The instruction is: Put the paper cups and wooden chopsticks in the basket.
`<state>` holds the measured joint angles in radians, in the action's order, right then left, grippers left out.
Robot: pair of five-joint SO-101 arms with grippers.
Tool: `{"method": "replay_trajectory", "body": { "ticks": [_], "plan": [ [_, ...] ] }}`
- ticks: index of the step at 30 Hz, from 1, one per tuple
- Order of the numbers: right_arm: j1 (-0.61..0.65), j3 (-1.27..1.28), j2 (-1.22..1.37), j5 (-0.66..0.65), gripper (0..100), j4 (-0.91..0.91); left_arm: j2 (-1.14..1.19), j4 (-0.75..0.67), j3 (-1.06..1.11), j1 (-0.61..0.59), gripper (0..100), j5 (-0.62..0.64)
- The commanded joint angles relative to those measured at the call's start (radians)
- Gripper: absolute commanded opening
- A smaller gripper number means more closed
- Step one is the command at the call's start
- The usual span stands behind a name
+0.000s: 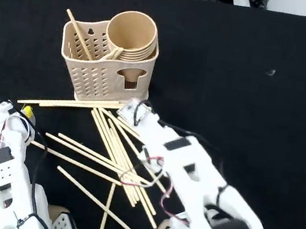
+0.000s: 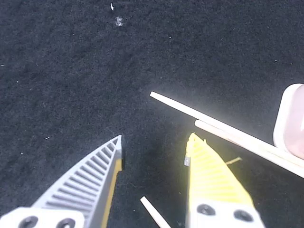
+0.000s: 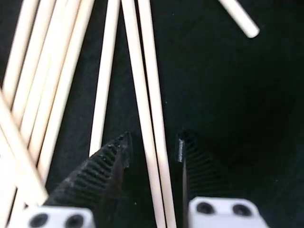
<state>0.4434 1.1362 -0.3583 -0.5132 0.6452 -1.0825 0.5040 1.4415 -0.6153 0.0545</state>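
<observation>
- basket (image 1: 103, 78): pale slotted plastic, upright on the black cloth (image 1: 231, 91), at the far side of the scattered sticks.
- paper cups (image 1: 132, 31): nested in one stack and already seated in the basket, in the right-hand part as seen from above. judged light and easily crushed, so no further handling is called for.
- stowed chopstick (image 1: 79, 35): one stick is seen leaning in the other part of the basket.
- loose chopsticks (image 1: 115, 146): many wooden sticks lie flat on the cloth just in front of the basket, fanned and in places crossed. a few more are laid close together along the basket's front.
- handling (judged): the sticks are taken to be thin, stiff, light and smooth, and likely to roll or pivot if pinched near an end. a hold near mid-length, square across the stick, is advised. crossed neighbours may be dragged along.
- right gripper (image 3: 154, 142): the jaws are parted and nothing is clamped. it is placed low over the fan, with a pair of sticks (image 3: 147, 85), lying side by side, running between the tips.
- left gripper (image 2: 154, 145): the jaws are spread and nothing is held. it is set over bare cloth, near two stick ends (image 2: 190, 111) that lie beyond its tips.
</observation>
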Motion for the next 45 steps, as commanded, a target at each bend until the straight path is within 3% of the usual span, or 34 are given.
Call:
{"method": "replay_trajectory", "body": {
  "ticks": [1, 3, 6, 17, 21, 27, 30, 33, 38, 45],
  "plan": [
    [-0.026, -0.148, 0.13, 0.002, 15.8, 0.081, -0.009, 0.003, -0.004, 0.005, 22, -0.012],
    [-0.026, -0.163, 0.154, 0.0, 12.8, 0.092, -0.009, 0.003, -0.004, 0.005, 22, -0.012],
    [-0.026, -0.159, 0.147, 0.0, 0.5, 0.092, -0.009, 0.003, -0.004, 0.005, 22, -0.012],
    [-0.075, 0.022, -0.163, 0.008, 1.0, 0.04, -0.009, 0.0, -0.004, 0.005, 22, -0.012],
    [-0.08, 0.044, -0.378, 0.0, 1.0, 0.18, -0.009, -0.002, -0.004, 0.01, 22, -0.012],
    [0.098, -0.024, -0.647, -0.041, 1.1, 0.453, -0.009, -0.003, -0.004, 0.012, 22, -0.012],
    [0.127, -0.056, -0.688, -0.048, 1.1, 0.519, -0.009, 0.0, -0.004, 0.005, 22, -0.012],
    [0.041, -0.007, -0.662, -0.104, 1.1, 0.47, -0.009, 0.003, -0.004, 0.004, 22, -0.012],
    [-0.181, 0.102, -0.541, -0.212, 1.1, 0.235, -0.009, 0.002, -0.004, 0.005, 22, -0.012],
    [-0.098, 0.099, -0.272, -0.164, 11.3, 0.137, -0.009, 0.002, -0.004, 0.005, 22, -0.012]
  ]
}}
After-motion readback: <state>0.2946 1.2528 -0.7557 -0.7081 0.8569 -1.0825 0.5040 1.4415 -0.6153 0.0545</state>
